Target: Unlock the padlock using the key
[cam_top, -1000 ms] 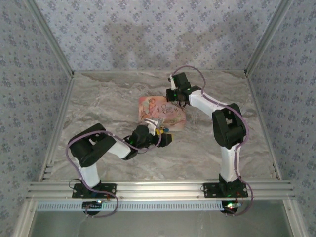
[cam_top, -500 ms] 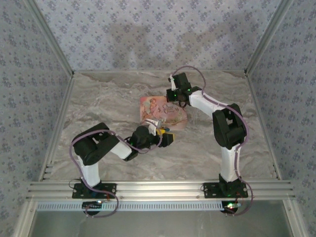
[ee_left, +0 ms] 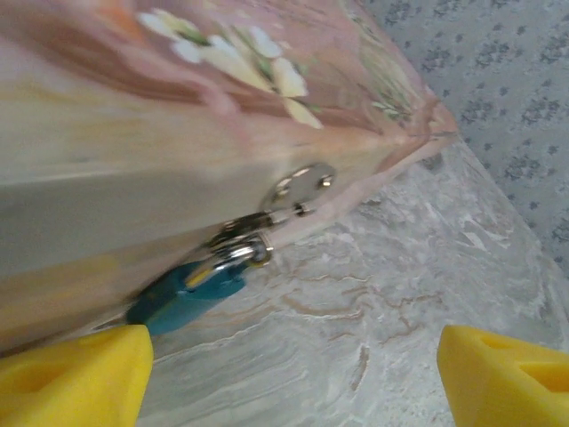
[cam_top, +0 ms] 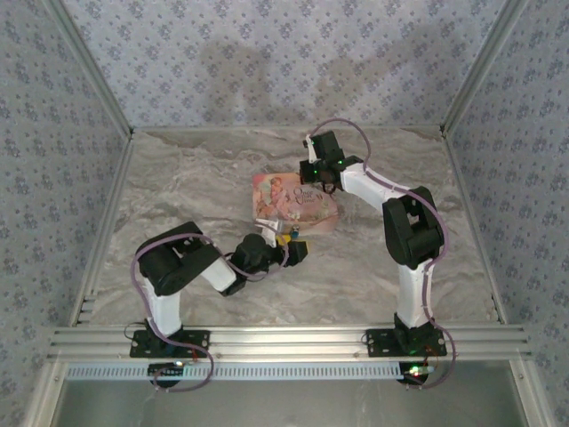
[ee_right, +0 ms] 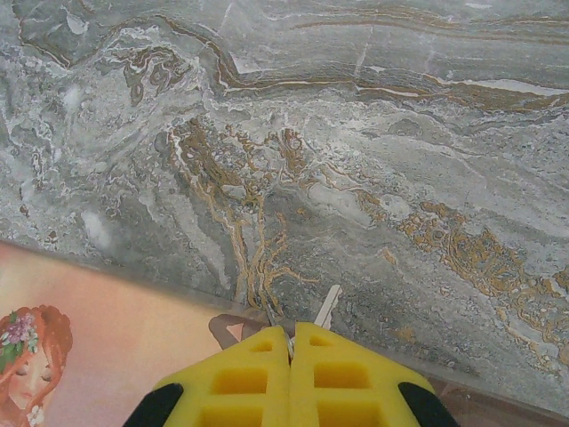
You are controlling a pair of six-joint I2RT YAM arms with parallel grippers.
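The padlock [ee_left: 185,300] is small and blue-green. It hangs by its shackle from a silver hasp [ee_left: 298,189] on the side wall of the pink box [ee_left: 178,133]. In the left wrist view its body lies close along the lower edge of this wall, just above the bench [ee_left: 373,294]. I cannot tell if it touches the bench.

The left gripper [ee_left: 289,378] is low in front of this side, with its jaws spread wide. One yellow pad [ee_left: 76,378] is just beside the padlock body, and the other pad is well apart on the other side.

In the top view the box lies flat near the middle of the bench. The left gripper is at its near edge and the right gripper [ee_right: 291,342] is at its far right corner, so the box is between them.

The jaws of the right gripper are pressed together and pinch a small silver key [ee_right: 327,305]. The tip of the key stands out past the yellow pads, near the far edge of the box. On the lid a painted girl with red hair shows beside this gripper.
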